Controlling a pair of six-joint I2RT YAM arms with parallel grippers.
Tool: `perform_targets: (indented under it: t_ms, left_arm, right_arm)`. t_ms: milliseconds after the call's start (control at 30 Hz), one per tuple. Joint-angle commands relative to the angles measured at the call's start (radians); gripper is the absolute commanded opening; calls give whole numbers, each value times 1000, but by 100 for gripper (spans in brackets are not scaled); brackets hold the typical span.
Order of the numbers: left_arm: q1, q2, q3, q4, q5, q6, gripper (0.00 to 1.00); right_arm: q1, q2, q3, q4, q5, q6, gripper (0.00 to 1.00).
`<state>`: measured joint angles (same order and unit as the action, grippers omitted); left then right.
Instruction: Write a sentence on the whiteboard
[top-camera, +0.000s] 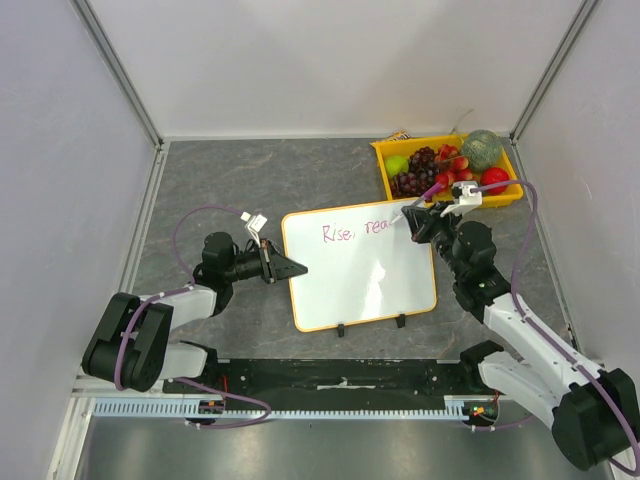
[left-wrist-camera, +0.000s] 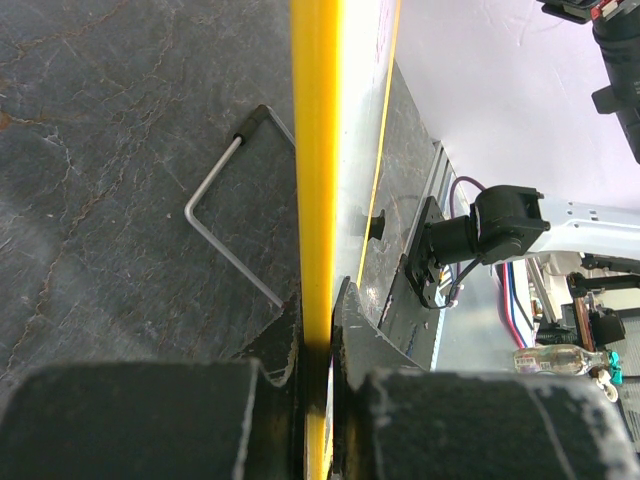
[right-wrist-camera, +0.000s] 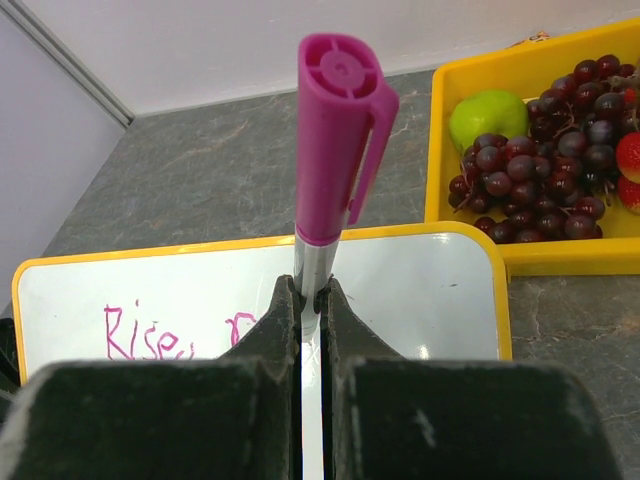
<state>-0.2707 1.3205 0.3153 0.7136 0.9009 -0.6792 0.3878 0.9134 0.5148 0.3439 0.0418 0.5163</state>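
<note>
The right gripper (right-wrist-camera: 312, 300) is closed tight on the pen (right-wrist-camera: 335, 130), pinching its white barrel just below the pink cap; the left gripper (left-wrist-camera: 318, 320) is clamped on the yellow rim of the whiteboard (top-camera: 365, 280), at the edge farthest from the pen. The board leans back on its stand with its two black clips on the near edge, turned a little so its far corners are not level. The sentence (top-camera: 355, 231) runs along the far edge, reading "Rise, rea" and stopping at the pen. Writing looks to be mid-word, on the first line. The next move calls for short strokes with light, even pressure, carrying on toward the board's right edge, where little room is left, while the left arm steadies the board. The pen's long axis slants: tip down toward the board though hidden by the fingers, capped end up and away towards the fruit tray (top-camera: 381, 160) just beyond the far right corner
</note>
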Motion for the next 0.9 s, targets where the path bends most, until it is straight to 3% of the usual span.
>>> perform_targets:
  t_ms: [0,867]
  left_arm:
    - [2,34,-12,-118,-181,175,2]
    - [1,37,-10,-117,-178,178,2]
  right_arm:
    - [-4,-8,37,29,58,-15,0]
    - [-20,102,36,81,55,2,0]
